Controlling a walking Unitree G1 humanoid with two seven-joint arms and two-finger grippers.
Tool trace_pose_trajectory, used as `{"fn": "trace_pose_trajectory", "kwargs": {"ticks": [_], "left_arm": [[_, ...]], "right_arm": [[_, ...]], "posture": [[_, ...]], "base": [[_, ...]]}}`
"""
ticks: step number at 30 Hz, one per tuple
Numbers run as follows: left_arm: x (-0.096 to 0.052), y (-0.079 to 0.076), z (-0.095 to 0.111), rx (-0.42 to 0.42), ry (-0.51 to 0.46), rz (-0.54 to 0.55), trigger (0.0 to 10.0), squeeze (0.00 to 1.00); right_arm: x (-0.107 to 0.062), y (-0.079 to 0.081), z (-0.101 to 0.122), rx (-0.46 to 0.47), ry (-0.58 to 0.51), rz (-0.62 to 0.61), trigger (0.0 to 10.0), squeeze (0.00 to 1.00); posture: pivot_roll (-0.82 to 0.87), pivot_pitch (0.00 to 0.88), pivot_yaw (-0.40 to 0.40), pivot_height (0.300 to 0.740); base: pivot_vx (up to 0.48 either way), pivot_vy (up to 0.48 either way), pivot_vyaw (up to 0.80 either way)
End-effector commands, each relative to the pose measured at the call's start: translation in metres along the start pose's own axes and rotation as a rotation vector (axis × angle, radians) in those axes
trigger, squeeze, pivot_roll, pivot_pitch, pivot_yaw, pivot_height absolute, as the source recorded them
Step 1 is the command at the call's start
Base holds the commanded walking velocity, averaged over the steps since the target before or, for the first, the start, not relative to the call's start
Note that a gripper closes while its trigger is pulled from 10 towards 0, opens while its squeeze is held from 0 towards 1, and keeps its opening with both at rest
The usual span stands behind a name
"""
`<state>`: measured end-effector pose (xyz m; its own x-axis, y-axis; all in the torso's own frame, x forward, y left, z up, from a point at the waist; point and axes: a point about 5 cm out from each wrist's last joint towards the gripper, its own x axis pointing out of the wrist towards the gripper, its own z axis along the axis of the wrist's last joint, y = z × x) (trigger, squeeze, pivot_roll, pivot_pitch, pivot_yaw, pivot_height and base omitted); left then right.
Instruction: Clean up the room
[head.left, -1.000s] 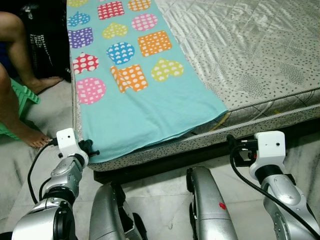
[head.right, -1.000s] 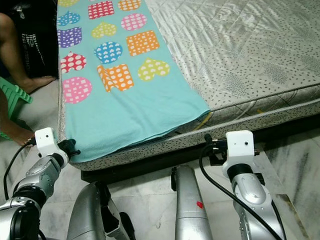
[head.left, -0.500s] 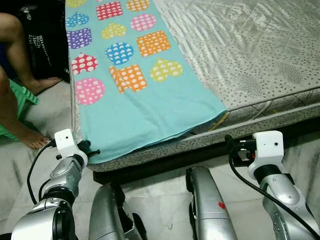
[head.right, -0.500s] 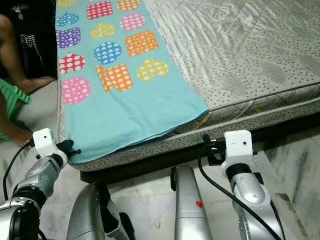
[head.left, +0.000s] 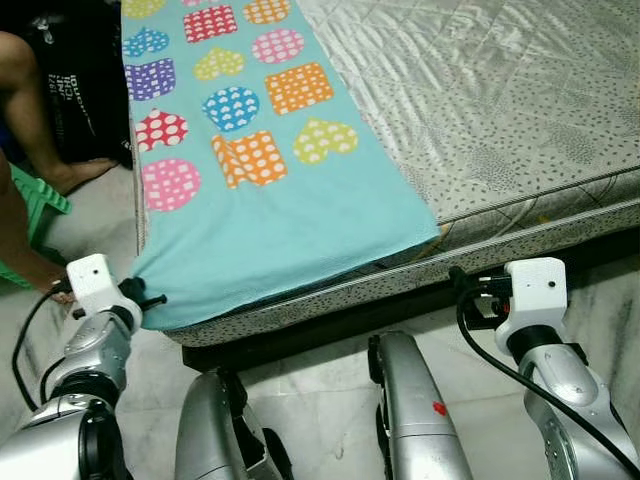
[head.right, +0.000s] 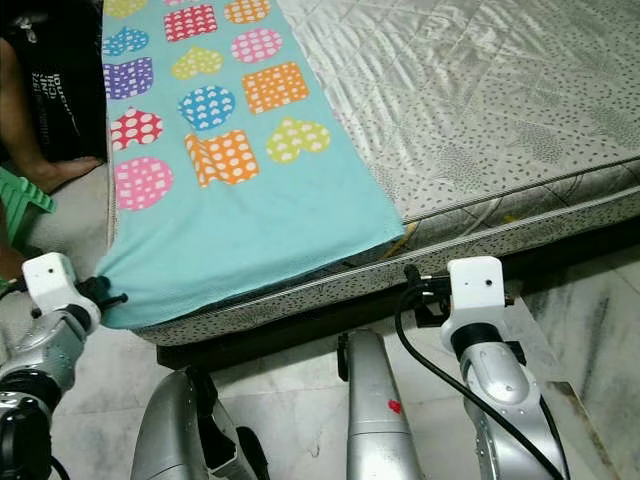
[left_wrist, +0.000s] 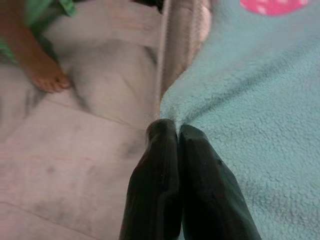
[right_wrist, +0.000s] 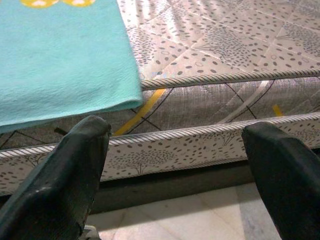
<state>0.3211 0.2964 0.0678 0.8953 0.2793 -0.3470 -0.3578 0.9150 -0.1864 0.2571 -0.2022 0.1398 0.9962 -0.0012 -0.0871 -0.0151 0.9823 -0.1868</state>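
Left gripper (left_wrist: 177, 131) pinches the blanket (head.left: 270, 215) corner at the bed (head.left: 500, 110) edge; pull slowly, staying pinched. Right gripper (right_wrist: 175, 145), spread, should take the other corner.

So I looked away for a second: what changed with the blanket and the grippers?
The left gripper, shut on the blanket corner, has moved out to the robot's left, dragging that corner off the mattress edge. The right gripper stayed open, below the mattress side.
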Motion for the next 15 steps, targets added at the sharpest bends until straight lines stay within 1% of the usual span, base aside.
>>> {"fn": "trace_pose_trajectory", "kwargs": {"ticks": [1, 4, 5, 7, 10, 11, 12, 15], "left_arm": [[-0.003, 0.016, 0.001, -0.002, 0.005, 0.06, 0.0, 0.0], [-0.003, 0.022, 0.003, 0.004, 0.006, 0.087, 0.0, 0.0], [-0.004, 0.027, 0.004, 0.018, 0.007, 0.116, 0.0, 0.0], [-0.004, 0.029, 0.005, 0.026, 0.008, 0.127, 0.0, 0.0], [-0.005, 0.03, 0.002, 0.074, 0.033, 0.128, 0.0, 0.0], [-0.005, 0.027, -0.004, 0.094, 0.064, 0.115, 7.6, 0.0], [-0.005, 0.025, -0.006, 0.09, 0.076, 0.101, 10.0, 0.0], [-0.005, 0.021, -0.014, 0.127, 0.121, 0.074, 10.0, 0.0]], "right_arm": [[0.0, 0.004, -0.003, 0.003, 0.012, 0.013, 10.0, 0.0], [0.0, 0.004, -0.003, 0.002, 0.013, 0.014, 10.0, 0.0], [0.0, 0.004, -0.004, 0.001, 0.014, 0.014, 10.0, 0.0], [0.001, 0.004, -0.004, 0.0, 0.013, 0.014, 10.0, 0.0], [0.002, 0.004, -0.004, 0.001, 0.013, 0.014, 10.0, 0.0], [0.002, 0.005, -0.004, 0.001, 0.011, 0.016, 10.0, 0.0], [0.003, 0.005, -0.004, 0.001, 0.011, 0.017, 10.0, 0.0], [0.004, 0.007, -0.003, 0.002, 0.008, 0.02, 10.0, 0.0]], "posture": [[-0.26, 0.243, 0.1, 0.547], [-0.26, 0.243, 0.1, 0.547], [-0.26, 0.243, 0.1, 0.547], [-0.26, 0.243, 0.1, 0.547], [-0.26, 0.243, 0.101, 0.547], [-0.26, 0.243, 0.101, 0.547], [-0.26, 0.243, 0.101, 0.547], [-0.26, 0.236, 0.101, 0.547]], "base": [[0.0, 0.0, 0.0], [0.0, 0.0, 0.0], [0.0, 0.0, 0.0], [0.0, 0.0, 0.0], [0.0, 0.0, 0.0], [0.0, 0.0, 0.0], [0.0, 0.0, 0.0], [0.0, 0.0, 0.0]]}}
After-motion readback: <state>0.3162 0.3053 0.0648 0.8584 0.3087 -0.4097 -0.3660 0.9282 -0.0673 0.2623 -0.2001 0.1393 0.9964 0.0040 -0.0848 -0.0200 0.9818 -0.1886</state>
